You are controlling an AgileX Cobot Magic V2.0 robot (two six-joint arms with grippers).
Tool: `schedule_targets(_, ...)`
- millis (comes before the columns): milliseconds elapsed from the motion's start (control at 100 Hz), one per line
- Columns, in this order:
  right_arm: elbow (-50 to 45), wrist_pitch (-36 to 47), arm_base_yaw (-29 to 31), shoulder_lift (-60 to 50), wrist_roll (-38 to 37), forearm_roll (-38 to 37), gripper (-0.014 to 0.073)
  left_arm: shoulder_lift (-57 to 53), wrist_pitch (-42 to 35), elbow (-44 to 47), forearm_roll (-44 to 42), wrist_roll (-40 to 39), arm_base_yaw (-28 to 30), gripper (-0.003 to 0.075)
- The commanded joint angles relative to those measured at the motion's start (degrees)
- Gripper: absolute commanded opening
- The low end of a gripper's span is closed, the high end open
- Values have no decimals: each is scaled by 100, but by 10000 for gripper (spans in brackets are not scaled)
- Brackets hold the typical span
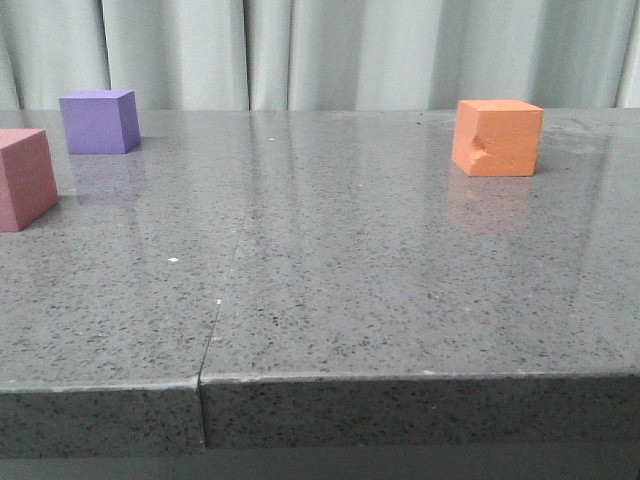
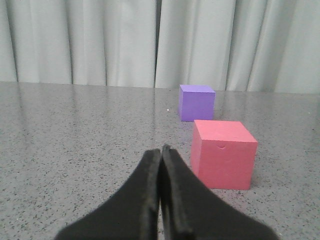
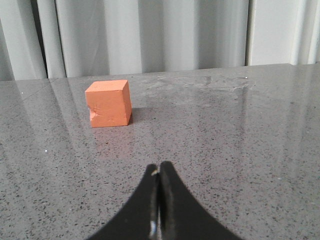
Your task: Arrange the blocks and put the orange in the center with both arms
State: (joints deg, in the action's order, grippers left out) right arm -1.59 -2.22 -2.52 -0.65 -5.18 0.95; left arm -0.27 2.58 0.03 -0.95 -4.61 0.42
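Note:
The orange cube [image 1: 497, 137], dented on its front face, sits at the far right of the grey table [image 1: 330, 290]. The purple cube [image 1: 98, 121] sits at the far left, the pink cube [image 1: 22, 178] nearer, at the left edge of the front view. No gripper shows in the front view. In the left wrist view my left gripper [image 2: 161, 150] is shut and empty, short of the pink cube [image 2: 223, 153], with the purple cube [image 2: 196, 102] behind. In the right wrist view my right gripper [image 3: 159, 167] is shut and empty, well short of the orange cube [image 3: 108, 103].
A seam [image 1: 225, 290] runs across the tabletop from front to back, left of centre. The table's front edge [image 1: 400, 378] is close to the camera. A pale curtain [image 1: 320, 50] hangs behind the table.

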Motion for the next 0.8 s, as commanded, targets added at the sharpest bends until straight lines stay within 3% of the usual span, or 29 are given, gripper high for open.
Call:
schedule_targets(0, 101, 464, 35, -130, 41, -7, -67, -161, -474, 235, -1, -10, 6, -20)
schedule_targets(790, 101, 551, 35, -130, 41, -21, -67, -161, -474, 235, -1, -10, 6, -20)
